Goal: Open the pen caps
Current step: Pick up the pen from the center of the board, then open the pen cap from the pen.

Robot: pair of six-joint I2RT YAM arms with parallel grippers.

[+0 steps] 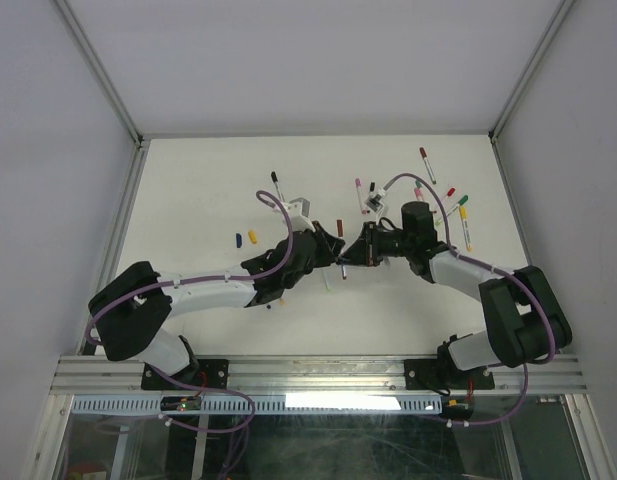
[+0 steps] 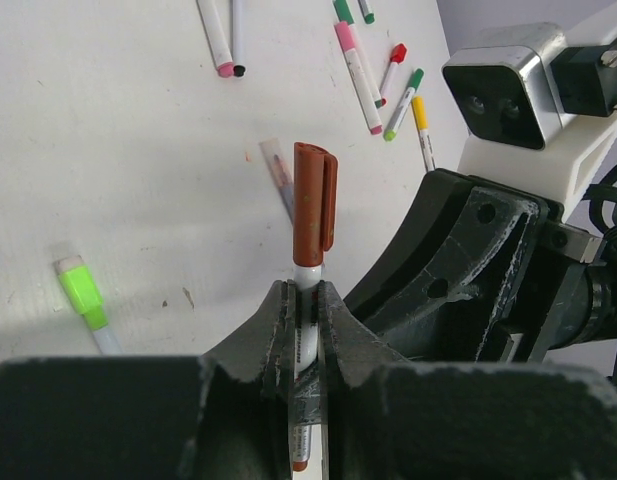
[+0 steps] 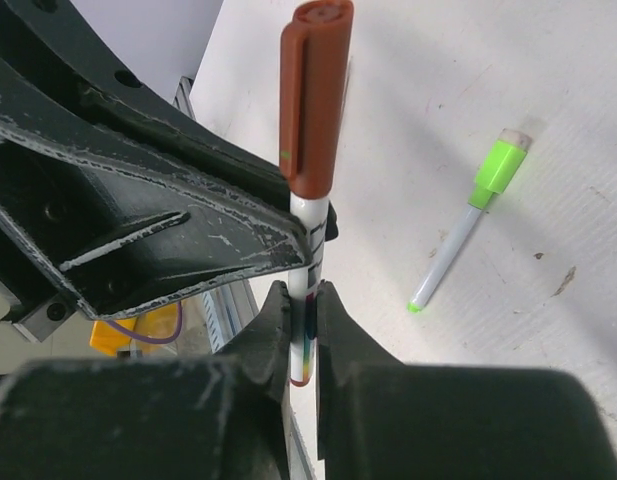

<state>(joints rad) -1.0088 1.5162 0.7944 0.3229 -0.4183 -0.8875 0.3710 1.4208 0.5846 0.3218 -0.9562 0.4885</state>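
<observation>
Risk: left end effector (image 2: 306, 300) and right end effector (image 3: 303, 305) both clamp thin white plastic pen barrel (image 3: 308, 235); stubby dark-red plastic cap (image 2: 314, 205), seated at 12 o'clock beyond them, is ungripped, so pulling could slip.

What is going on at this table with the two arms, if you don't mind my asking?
Both arms are working on one pen, held between them above the white table. The left hand is shut on the barrel just below the dark red cap. The right hand is shut on the barrel nearer its tail end. The cap is still on. Other pens, such as a green one, and a few loose caps lie on the table.
</observation>
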